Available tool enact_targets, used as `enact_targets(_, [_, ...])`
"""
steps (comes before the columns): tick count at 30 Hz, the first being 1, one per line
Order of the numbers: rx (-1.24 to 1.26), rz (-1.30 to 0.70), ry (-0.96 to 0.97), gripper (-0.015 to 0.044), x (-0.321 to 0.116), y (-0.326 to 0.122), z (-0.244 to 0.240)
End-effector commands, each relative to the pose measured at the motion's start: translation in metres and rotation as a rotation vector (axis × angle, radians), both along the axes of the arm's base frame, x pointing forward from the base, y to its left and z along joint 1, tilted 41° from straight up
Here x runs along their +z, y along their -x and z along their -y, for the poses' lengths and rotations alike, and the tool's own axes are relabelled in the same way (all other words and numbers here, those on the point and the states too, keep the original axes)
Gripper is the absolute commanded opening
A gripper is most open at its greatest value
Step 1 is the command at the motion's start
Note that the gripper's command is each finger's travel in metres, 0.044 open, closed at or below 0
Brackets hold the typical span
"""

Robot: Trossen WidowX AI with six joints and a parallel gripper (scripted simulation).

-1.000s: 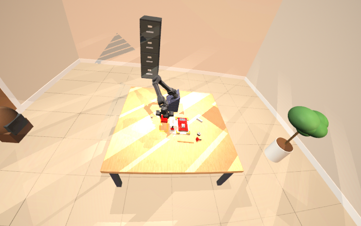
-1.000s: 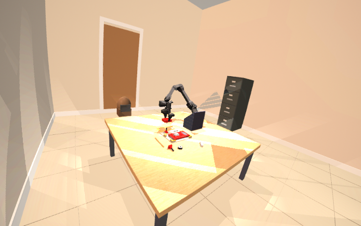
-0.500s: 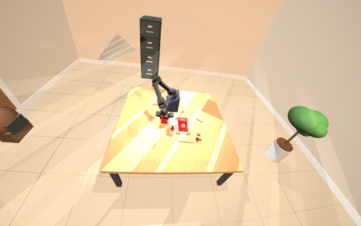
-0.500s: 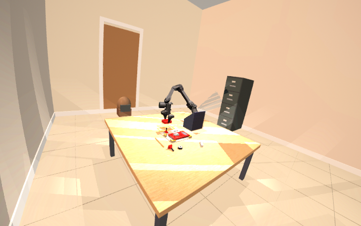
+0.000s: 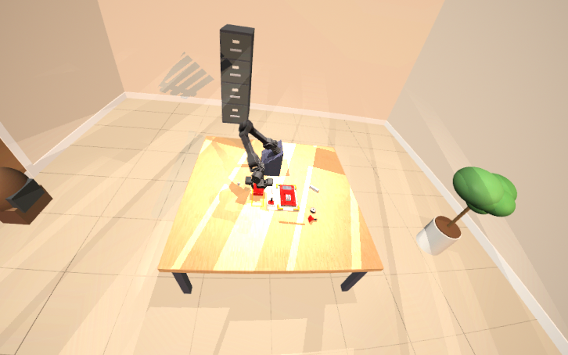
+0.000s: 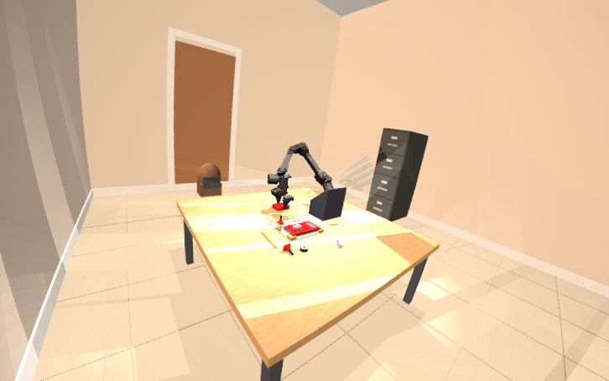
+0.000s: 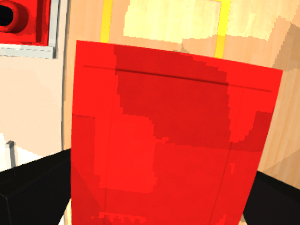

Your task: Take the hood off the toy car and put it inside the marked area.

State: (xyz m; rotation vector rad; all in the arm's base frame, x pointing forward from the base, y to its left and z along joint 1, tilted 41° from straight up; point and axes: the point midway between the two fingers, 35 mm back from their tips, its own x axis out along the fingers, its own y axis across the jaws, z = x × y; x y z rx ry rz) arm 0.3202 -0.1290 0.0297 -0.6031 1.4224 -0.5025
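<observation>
Hood, a flat red rectangular panel (image 5: 257,191) (image 6: 280,206) (image 7: 165,149), is off the car and gripped by its two side edges in the black parallel-jaw hand (image 5: 259,183) (image 6: 282,202) (image 7: 161,168). One arm only.

Marked area, a thin yellow outline (image 5: 257,206) (image 6: 268,217) (image 7: 225,29), lies just beyond the hood's far edge, on the side away from the arm's base. Next move, I judge: outward over it, then down to the wooden desk (image 5: 233,256) (image 6: 297,302). The jaws close across that line of travel.

Wrist view cuts off the hood's near end, so its long axis can't be settled; the hood also covers the outline's near part. Underside unseen. Probably held a little above the desk, but the gap is too small to read from outside.
</observation>
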Motion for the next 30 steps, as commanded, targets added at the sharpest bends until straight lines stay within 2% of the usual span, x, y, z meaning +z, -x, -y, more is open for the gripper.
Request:
enact_targets(1, [0.007, -0.003, -0.003, 0.0000, -0.003, 0.000, 0.001])
enact_targets(30, [0.007, -0.004, 0.000, 0.0000, -0.023, -0.001, 0.019])
